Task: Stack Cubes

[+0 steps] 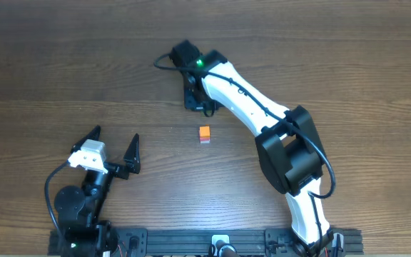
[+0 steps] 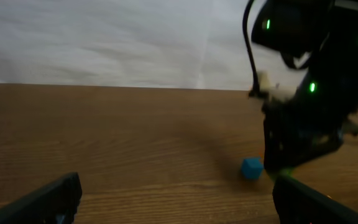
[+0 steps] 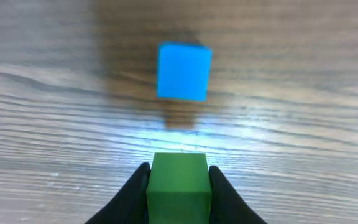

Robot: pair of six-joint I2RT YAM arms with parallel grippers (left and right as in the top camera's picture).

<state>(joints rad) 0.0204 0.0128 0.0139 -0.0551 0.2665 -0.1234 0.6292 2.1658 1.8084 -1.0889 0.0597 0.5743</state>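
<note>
Two cubes matter: over the tabletop [image 1: 348, 57], upper centre of the top view, the right end effector [image 3: 179, 175] clamps the green cube [image 3: 179, 190], the blue cube [image 3: 183, 70] resting straight ahead, apart; left end effector [image 1: 116, 133] gapes, lower left.

The right arm [image 1: 241, 98] slants across the tabletop's [image 1: 48, 57] middle, barring passage; the orange cube [image 1: 204, 135] stands near it. Bare wood along the left edge gives room.

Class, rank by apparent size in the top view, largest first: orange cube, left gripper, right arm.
Largest to smallest: right arm, left gripper, orange cube. Arm and gripper are nearer the camera, but the gaps are plain.
</note>
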